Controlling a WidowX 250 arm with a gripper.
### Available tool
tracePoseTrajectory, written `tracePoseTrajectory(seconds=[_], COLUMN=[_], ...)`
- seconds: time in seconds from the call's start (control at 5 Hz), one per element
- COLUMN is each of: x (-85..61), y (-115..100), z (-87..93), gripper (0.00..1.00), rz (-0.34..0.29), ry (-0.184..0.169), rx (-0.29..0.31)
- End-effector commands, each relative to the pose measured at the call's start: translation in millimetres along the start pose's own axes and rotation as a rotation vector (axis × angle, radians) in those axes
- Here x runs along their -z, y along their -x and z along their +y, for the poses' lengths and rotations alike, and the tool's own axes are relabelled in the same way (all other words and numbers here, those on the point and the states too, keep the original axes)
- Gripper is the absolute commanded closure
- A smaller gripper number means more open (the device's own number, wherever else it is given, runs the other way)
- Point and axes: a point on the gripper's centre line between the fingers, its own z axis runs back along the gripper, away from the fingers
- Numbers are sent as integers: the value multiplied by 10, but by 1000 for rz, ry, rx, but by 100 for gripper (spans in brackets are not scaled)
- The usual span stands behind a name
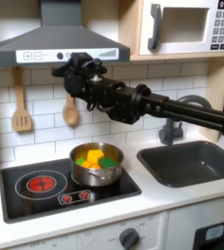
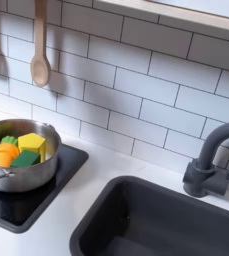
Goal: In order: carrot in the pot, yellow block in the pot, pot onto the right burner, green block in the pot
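The steel pot (image 1: 97, 178) stands on the cooktop burner on the first exterior view's right, next to the sink. The pot (image 2: 28, 178) holds the yellow block (image 2: 31, 143), the green block (image 2: 26, 159) and the orange carrot (image 2: 2, 154). In the first exterior view the yellow block (image 1: 91, 154) and green block (image 1: 105, 161) show above the rim. My gripper (image 1: 67, 70) is raised high, under the range hood and well above and left of the pot. It is dark and blurred, so I cannot make out how its fingers stand; nothing visible hangs from it.
A red-ringed burner (image 1: 40, 183) lies left of the pot on the black cooktop (image 1: 25, 200). The dark sink (image 1: 187, 164) and faucet (image 2: 210, 160) are at the right. A wooden spatula (image 1: 22, 105) and spoon (image 1: 70, 107) hang on the tiled wall. The microwave (image 1: 187, 24) sits above.
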Motion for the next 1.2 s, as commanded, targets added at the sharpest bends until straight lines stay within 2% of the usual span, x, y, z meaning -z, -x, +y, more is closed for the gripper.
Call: tracePoseTrajectory(seconds=[0.0, 0.6, 0.8, 1.0], x=[9, -2, -94, -257], y=[-51, -86, -138, -280], z=[-49, -35, -37, -205], gripper=[100, 100, 100, 100], rz=[-26, -43, -45, -72], ry=[17, 15, -8, -24], rx=[-9, -10, -27, -74])
